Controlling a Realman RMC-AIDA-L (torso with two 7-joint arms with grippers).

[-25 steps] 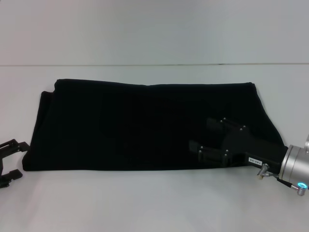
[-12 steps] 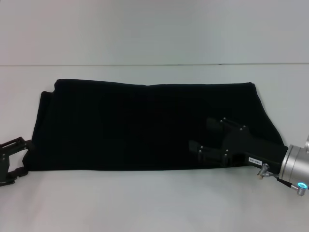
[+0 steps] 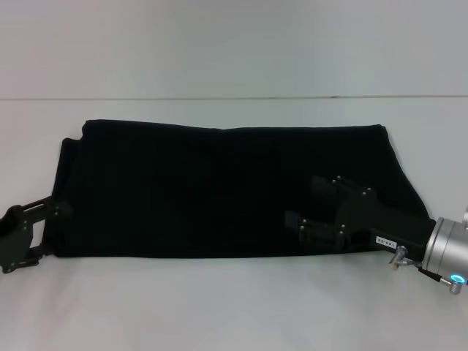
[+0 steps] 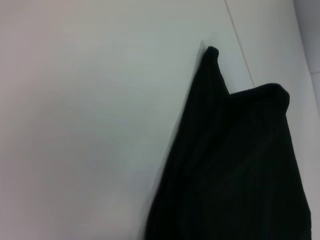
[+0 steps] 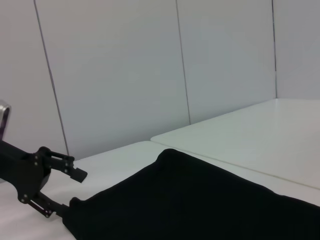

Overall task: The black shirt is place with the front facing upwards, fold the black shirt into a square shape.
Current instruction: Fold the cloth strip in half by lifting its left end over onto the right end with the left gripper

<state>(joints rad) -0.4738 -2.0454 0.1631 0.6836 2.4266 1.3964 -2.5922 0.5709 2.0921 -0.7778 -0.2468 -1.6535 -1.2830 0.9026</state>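
Left end effector at the shirt's left edge

The black shirt [image 3: 227,190] lay as a wide band on the white surface [image 3: 234,307]. The left end effector [image 3: 29,230], fingers apart, should pinch all layers; the right end effector [image 3: 314,208] hovered apart.

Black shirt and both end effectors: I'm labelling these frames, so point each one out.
black shirt [image 3: 219,186], head view, middle of the cloth.
left end effector [image 3: 44,230], head view, between its fingertips.
right end effector [image 3: 301,205], head view, between its fingertips.
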